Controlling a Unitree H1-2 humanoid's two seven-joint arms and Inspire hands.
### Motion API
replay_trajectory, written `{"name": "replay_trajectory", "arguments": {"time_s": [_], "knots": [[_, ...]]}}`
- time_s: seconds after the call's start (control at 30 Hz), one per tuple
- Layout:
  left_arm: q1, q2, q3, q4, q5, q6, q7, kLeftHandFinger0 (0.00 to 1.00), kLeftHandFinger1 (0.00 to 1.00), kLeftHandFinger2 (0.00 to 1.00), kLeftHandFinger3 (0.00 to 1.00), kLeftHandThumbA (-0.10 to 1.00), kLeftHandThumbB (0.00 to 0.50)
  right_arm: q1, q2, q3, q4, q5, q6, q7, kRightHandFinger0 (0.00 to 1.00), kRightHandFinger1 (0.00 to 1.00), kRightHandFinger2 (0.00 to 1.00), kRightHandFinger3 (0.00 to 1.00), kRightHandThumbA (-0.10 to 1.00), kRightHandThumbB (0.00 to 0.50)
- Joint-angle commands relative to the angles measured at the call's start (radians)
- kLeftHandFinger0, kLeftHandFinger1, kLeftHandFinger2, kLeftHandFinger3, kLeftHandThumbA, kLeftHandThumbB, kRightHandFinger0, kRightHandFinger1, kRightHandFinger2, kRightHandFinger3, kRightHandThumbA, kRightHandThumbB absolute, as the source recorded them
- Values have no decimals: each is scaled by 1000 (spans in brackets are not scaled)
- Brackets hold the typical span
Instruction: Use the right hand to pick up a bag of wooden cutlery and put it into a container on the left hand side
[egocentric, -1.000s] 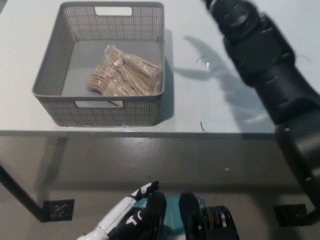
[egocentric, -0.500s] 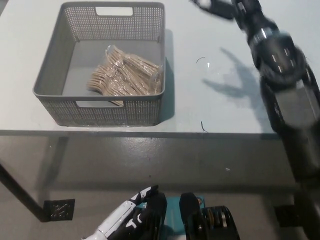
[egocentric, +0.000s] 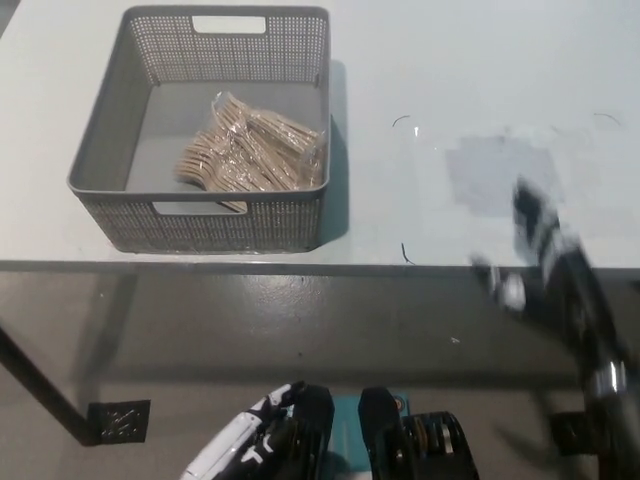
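Several clear bags of wooden cutlery (egocentric: 250, 150) lie in a heap inside the grey mesh basket (egocentric: 100, 150) at the table's left. My black right hand (egocentric: 535, 250) is a motion-blurred streak low at the right, near the table's front edge; its fingers cannot be made out. It is well apart from the basket, and nothing shows in it. My white left hand (egocentric: 245, 445) rests at the bottom of the picture, below the table, mostly cut off by the frame edge.
The pale table (egocentric: 450, 120) runs across the upper half, with its front edge about midway down. A table leg and its floor plate (egocentric: 118, 418) show at lower left. Small dark marks (egocentric: 405, 252) dot the tabletop.
My right arm has swung down from the far right of the tabletop to the front edge at the right, moving fast and blurred. The left hand has sunk slightly lower.
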Motion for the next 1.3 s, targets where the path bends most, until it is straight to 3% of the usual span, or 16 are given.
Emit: {"name": "replay_trajectory", "arguments": {"time_s": [0.0, 0.07, 0.1, 0.17, 0.23, 0.3, 0.33, 0.37, 0.47, 0.6, 0.77, 0.9, 1.07, 1.27], "knots": [[7, 1, 42, -25, -77, -27, 11, 1000, 1000, 1000, 1000, 1000, 424, 94, 23, 10, 5, 76, -206, 47, 1000, 1000, 1000, 1000, 857, 326], [4, -4, 55, -26, -84, -17, 12, 1000, 1000, 1000, 1000, 1000, 420, 133, 22, 3, 54, 109, -207, 73, 1000, 1000, 1000, 1000, 867, 315], [4, -4, 61, -29, -89, -10, 10, 1000, 1000, 1000, 1000, 1000, 412, 158, 15, 4, 89, 112, -236, 87, 1000, 1000, 1000, 1000, 872, 268], [8, -3, 68, -30, -95, -15, 8, 1000, 1000, 1000, 1000, 1000, 402, 177, 12, 9, 89, 131, -229, 107, 1000, 1000, 1000, 1000, 882, 248], [2, -3, 77, -26, -108, -10, 1, 1000, 1000, 1000, 1000, 1000, 415, 193, 29, 11, 70, 179, -179, 123, 1000, 1000, 1000, 1000, 888, 261], [-5, -8, 84, -19, -120, -10, -3, 1000, 1000, 1000, 1000, 1000, 429, 196, 46, 8, 63, 226, -138, 134, 1000, 1000, 1000, 1000, 910, 236], [-10, -12, 88, -12, -132, -10, -5, 1000, 1000, 1000, 1000, 1000, 430, 203, 68, -3, 41, 301, -60, 142, 1000, 1000, 1000, 1000, 900, 267], [-13, -14, 90, -8, -136, -14, -5, 1000, 1000, 1000, 1000, 1000, 425, 206, 76, -4, 34, 321, -35, 143, 1000, 1000, 1000, 1000, 904, 255], [-14, -20, 93, -1, -132, -24, 4, 1000, 1000, 1000, 1000, 1000, 427, 210, 84, 1, 27, 320, -19, 139, 1000, 1000, 1000, 1000, 925, 238], [-19, -25, 101, 2, -115, -26, 21, 1000, 1000, 1000, 1000, 1000, 422, 181, 81, -5, 38, 305, -8, 132, 1000, 1000, 1000, 1000, 873, 181], [-39, -30, 111, 15, -126, -23, 17, 1000, 1000, 1000, 1000, 1000, 422, 157, 73, -6, 35, 301, 16, 121, 1000, 1000, 1000, 1000, 823, 177], [-32, -38, 128, 11, -112, -10, 41, 1000, 1000, 1000, 1000, 1000, 382, 152, 64, 11, 51, 249, -15, 116, 1000, 1000, 1000, 1000, 811, 132], [-32, -55, 164, -3, -96, 21, 77, 1000, 1000, 1000, 1000, 1000, 328, 141, 50, 22, 48, 251, 6, 125, 1000, 1000, 1000, 1000, 804, 150], [-36, -58, 167, -7, -81, 29, 83, 1000, 1000, 1000, 1000, 1000, 328, 127, 39, 28, 55, 248, 3, 131, 1000, 1000, 1000, 1000, 803, 151]]}}
